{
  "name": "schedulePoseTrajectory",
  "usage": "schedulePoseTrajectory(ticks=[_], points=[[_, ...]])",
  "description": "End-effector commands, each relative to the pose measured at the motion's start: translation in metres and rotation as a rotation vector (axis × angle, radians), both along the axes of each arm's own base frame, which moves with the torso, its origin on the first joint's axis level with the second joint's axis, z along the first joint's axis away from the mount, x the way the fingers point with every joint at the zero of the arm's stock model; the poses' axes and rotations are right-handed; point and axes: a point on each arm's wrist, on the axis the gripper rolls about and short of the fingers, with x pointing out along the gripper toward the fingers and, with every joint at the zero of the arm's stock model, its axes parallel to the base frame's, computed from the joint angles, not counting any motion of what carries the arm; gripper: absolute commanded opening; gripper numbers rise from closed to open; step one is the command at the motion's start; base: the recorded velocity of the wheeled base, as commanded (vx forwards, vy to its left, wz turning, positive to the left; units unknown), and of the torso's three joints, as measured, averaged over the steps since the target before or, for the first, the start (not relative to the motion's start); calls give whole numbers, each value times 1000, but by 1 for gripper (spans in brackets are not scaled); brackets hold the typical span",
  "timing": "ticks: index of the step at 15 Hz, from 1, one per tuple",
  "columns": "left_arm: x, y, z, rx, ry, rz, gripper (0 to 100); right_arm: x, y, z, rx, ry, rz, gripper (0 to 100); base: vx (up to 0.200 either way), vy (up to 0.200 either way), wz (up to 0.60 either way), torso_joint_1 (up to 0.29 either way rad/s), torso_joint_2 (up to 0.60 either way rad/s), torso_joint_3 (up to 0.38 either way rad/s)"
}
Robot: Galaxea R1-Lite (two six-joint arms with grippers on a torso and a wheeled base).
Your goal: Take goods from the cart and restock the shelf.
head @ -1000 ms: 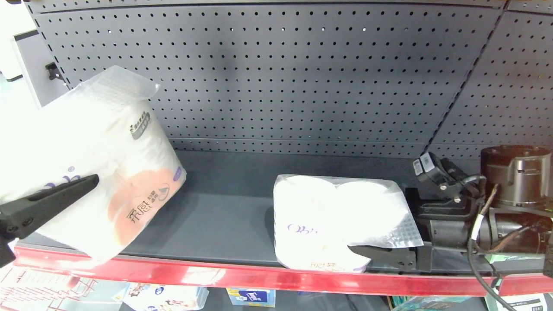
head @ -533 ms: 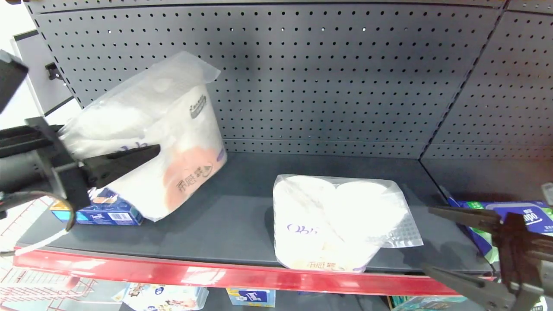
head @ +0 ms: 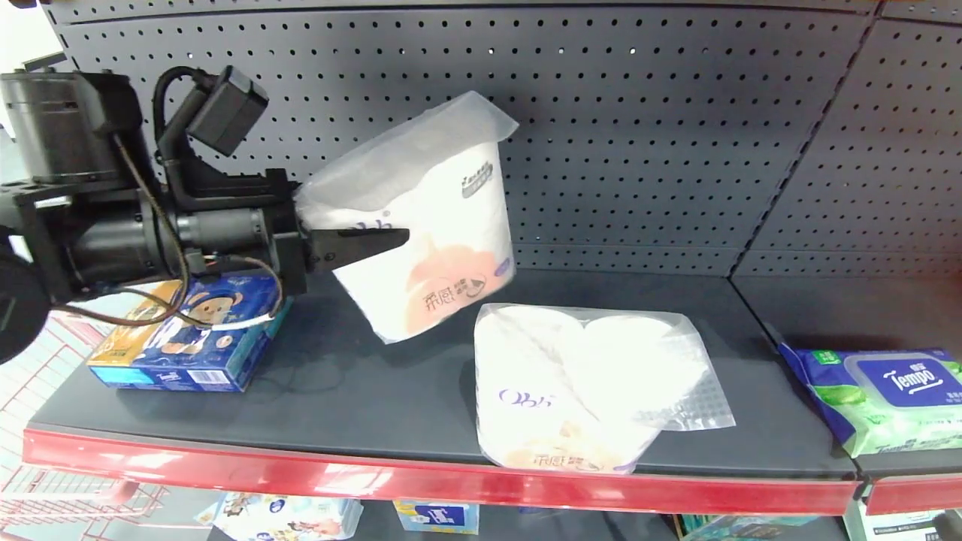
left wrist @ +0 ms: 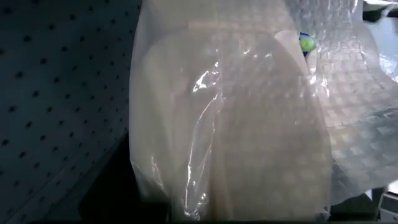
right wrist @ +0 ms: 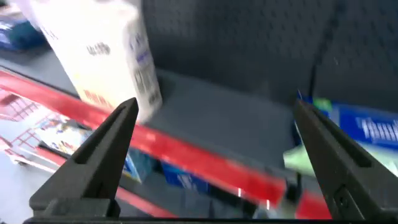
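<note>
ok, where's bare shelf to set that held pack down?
Widest bare shelf: between the blue box and the lying roll pack, partly beneath the held pack in the left hand. Also a gap between the lying roll pack and the wipes pack, and a strip behind it. Crowded: front centre.

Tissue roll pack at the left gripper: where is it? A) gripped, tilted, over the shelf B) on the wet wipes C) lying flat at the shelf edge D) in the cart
A: the left gripper clamps the tissue roll pack, tilted, over the shelf.
</note>
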Motion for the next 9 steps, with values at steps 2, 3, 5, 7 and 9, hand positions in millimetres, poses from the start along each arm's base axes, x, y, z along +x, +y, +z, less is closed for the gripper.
schedulePoseTrajectory(ticks=[2,3,5,7,9], points=[[46,-15,-25,6,67,-87,0,-48,-2,3,21,-118,-90,100,0,0,0,0,0,0],[55,-18,-27,-1,69,-128,0,-53,-2,5,17,-107,-96,100,0,0,0,0,0,0],[71,-25,-31,-9,69,-184,0,-56,-1,10,14,-111,-107,100,0,0,0,0,0,0],[82,-35,-36,-3,54,-202,0,-55,-1,11,14,-109,-109,100,0,0,0,0,0,0],[90,-46,-41,5,40,-226,0,-55,-1,11,13,-106,-109,100,0,0,0,0,0,0]])
